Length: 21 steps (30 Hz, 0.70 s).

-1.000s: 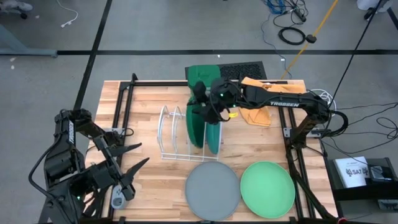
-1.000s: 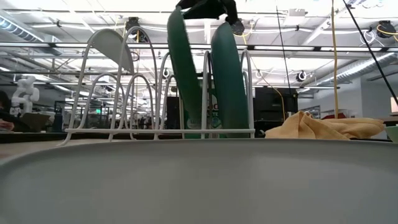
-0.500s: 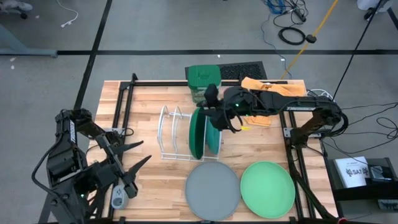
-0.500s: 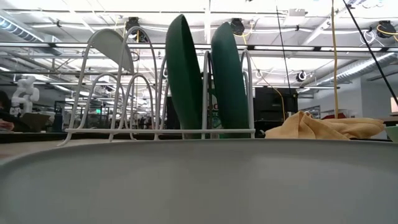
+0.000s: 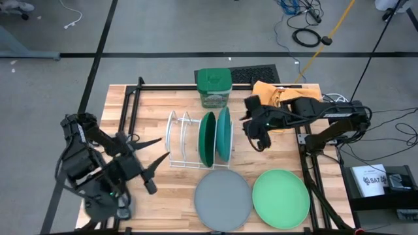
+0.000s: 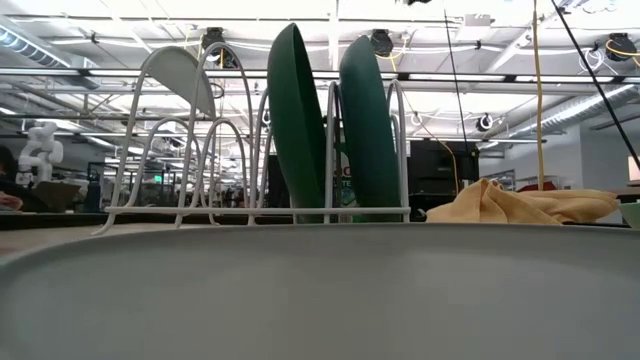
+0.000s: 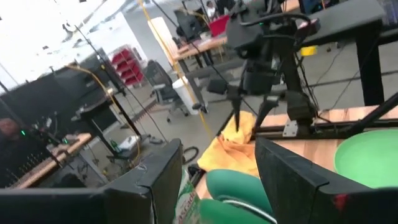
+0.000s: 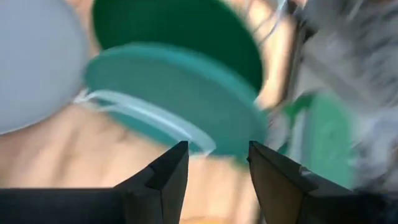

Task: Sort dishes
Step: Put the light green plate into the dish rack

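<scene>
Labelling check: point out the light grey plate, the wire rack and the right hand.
light grey plate (image 5: 223, 200), high view, centre of its face.
wire rack (image 5: 177, 140), high view, empty white hoops.
right hand (image 5: 256, 134), high view, midway between its open fingertips.

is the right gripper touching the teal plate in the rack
Apart. In the high view the right gripper sits to the right of the teal plate, with bare table between them; its fingers are open and empty.

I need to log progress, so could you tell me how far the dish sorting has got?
Done: two plates, dark green and teal, stand upright in the white wire rack. In hand: nothing; the right gripper is open beside the rack, and the left gripper is open too. Left: the grey plate and light green plate lie flat on the table.
</scene>
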Tool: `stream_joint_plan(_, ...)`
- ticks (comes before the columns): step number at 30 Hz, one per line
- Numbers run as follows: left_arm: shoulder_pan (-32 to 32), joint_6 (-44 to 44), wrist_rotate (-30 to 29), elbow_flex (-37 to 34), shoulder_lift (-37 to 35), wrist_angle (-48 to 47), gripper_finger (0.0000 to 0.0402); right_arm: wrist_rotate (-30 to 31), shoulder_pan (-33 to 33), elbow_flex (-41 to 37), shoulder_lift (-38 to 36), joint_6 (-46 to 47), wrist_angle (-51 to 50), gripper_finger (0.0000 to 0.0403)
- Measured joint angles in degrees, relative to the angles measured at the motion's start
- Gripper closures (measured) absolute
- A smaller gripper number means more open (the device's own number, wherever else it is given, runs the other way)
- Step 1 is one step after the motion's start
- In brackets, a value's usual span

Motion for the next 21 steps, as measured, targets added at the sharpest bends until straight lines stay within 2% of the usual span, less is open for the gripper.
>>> stream_joint_plan(5, 2.7, -3.5, 3.7, 0.0, 0.5, -3.3, 0.0198, -6.8, 2.8, -1.2, 0.2, 13.4, -7.7, 0.0243)
stream_joint_plan(8, 3.3, -3.6, 3.8, 0.0, 1.1, -4.1, 0.0198, -7.6, 5.2, -5.0, 0.2, 18.3, -8.8, 0.0243)
stream_joint_plan(11, 3.6, -3.7, 4.1, 0.0, 1.7, -5.2, 0.0198, -11.6, 7.0, -10.7, 0.2, 21.8, -8.1, 0.0243)
stream_joint_plan(15, 3.6, -3.7, 4.4, 0.0, 1.8, -5.6, 0.0198, -15.6, 8.6, -20.4, 0.3, 25.3, -3.8, 0.0243)
stream_joint_plan(21, 3.6, -3.7, 4.7, 0.0, 1.8, -5.6, 0.0198, -22.8, 9.0, -34.2, 0.3, 27.6, 8.6, 0.0243)
